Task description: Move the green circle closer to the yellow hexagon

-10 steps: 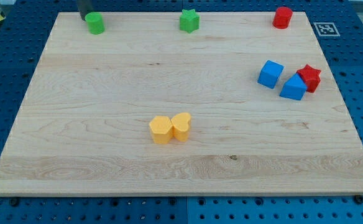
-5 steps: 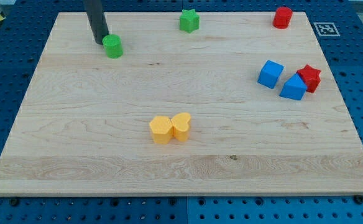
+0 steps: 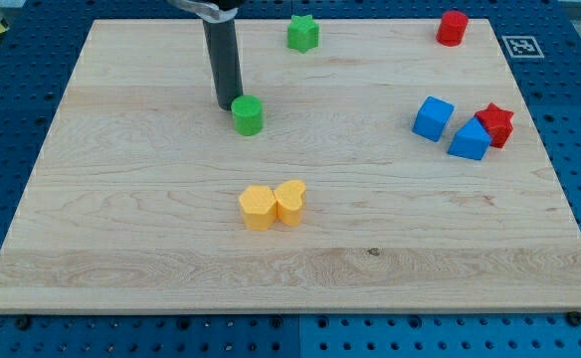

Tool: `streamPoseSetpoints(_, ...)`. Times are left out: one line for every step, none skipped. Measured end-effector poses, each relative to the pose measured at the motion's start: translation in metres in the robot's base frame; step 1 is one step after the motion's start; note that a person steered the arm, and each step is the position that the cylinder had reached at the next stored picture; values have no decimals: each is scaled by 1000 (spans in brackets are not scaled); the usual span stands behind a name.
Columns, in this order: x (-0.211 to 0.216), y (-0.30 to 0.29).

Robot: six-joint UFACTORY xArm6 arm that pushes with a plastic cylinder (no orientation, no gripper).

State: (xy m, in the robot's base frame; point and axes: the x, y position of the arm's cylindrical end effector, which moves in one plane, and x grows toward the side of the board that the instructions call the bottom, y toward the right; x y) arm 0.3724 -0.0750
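The green circle (image 3: 248, 115) lies on the wooden board (image 3: 121, 219), above and slightly left of the yellow pair. My tip (image 3: 227, 106) is right against the circle's upper left side. The yellow hexagon (image 3: 258, 207) sits near the board's middle, touching a yellow heart (image 3: 290, 201) on its right. The circle is well above the hexagon, with a gap between them.
A green star (image 3: 303, 33) lies at the top centre. A red cylinder (image 3: 453, 27) is at the top right. Two blue blocks (image 3: 433, 117) (image 3: 469, 140) and a red star (image 3: 495, 123) cluster at the right.
My tip has pushed the green circle from the board's top left down and to the right, toward the yellow hexagon. The other blocks have not moved.
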Motion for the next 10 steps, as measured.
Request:
streamPoseSetpoints(18, 21)
streamPoseSetpoints(29, 52)
streamPoseSetpoints(41, 80)
streamPoseSetpoints(55, 108)
streamPoseSetpoints(65, 126)
streamPoseSetpoints(64, 127)
streamPoseSetpoints(62, 113)
streamPoseSetpoints(62, 78)
streamPoseSetpoints(63, 61)
streamPoseSetpoints(65, 59)
